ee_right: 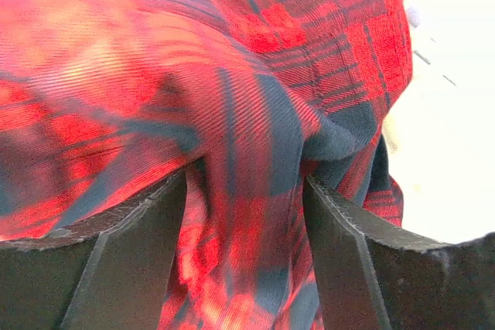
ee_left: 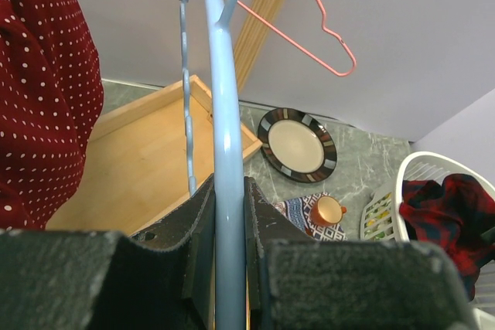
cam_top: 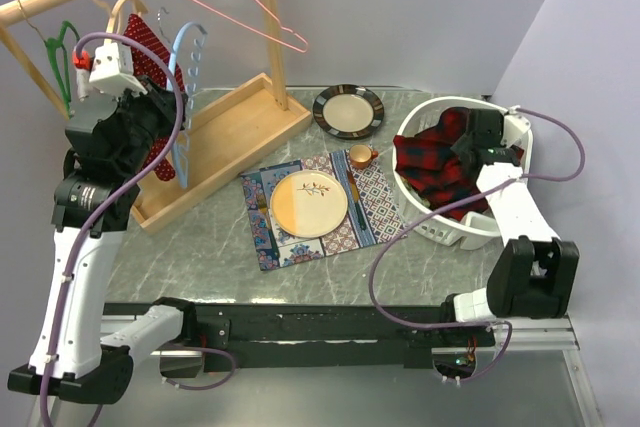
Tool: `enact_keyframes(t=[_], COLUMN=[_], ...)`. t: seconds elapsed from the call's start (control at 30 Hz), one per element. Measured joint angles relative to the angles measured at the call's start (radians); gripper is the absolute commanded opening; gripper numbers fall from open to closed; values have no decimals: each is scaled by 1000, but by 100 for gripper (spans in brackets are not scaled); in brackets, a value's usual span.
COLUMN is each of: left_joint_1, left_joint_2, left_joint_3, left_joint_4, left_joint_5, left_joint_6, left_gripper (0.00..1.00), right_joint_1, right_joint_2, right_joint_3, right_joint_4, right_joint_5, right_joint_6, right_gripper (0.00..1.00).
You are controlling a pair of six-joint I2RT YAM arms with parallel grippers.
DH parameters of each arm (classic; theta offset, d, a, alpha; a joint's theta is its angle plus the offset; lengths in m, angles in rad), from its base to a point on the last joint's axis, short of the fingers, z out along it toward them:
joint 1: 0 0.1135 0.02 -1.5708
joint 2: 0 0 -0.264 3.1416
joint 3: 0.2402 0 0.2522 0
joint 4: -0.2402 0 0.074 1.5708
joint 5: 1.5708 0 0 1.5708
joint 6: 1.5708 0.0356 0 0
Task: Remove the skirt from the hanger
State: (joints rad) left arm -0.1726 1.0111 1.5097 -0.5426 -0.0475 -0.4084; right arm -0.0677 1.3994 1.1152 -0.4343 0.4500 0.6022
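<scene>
Your left gripper [ee_left: 230, 218] is up at the wooden rack [cam_top: 235, 127], pressed together on the blue hanger [ee_left: 224, 113], whose bar runs straight up between the fingers. As far as the left wrist view shows, that hanger carries no cloth. The red plaid skirt [cam_top: 432, 162] lies well away from the rack, across the bench [cam_top: 200, 257], heaped in the white basket [cam_top: 455, 235]. Your right gripper [ee_right: 246, 214] is down in that basket with a fold of the plaid filling the gap between its fingers. Whether it is clamping that fold or only resting around it, I cannot tell: the cloth touches both fingers, but they stand fairly wide. Judging from this, the main work looks done, since skirt and hanger are apart. What seems left is small: let the cloth go if you have hold of it, lift the right arm clear of the basket, and settle the hanger on the rack. One caution (only a reading of the task sentence): a red polka-dot garment [ee_left: 39, 90] hangs at the rack just beside the blue hanger, and if that is the skirt meant, nothing has come off yet.
</scene>
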Motion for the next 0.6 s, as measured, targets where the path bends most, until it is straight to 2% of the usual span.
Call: enact_keyframes(t=[0.13, 0.23, 0.3, 0.33, 0.43, 0.6], left_joint_1=[0, 0, 0, 0, 0, 0], left_joint_2=[-2, 1, 0, 0, 1, 5], left_joint_3=[3, 10, 10, 10, 9, 9], left_joint_4=[-2, 0, 1, 2, 6, 11], left_joint_5=[1, 5, 8, 9, 9, 8], left_joint_6=[0, 0, 0, 0, 0, 0], left_gripper=[1, 1, 1, 1, 1, 1], right_joint_1=[3, 11, 18, 20, 23, 34], right_joint_2=[-30, -43, -69, -88, -143, -188], right_joint_3=[49, 96, 104, 104, 103, -16], right_joint_4=[-52, -101, -114, -116, -84, 100], right_joint_5=[-53, -83, -120, -157, -299, -488], right_joint_6=[-25, -45, -53, -58, -68, -41], right_gripper=[77, 77, 72, 61, 43, 36])
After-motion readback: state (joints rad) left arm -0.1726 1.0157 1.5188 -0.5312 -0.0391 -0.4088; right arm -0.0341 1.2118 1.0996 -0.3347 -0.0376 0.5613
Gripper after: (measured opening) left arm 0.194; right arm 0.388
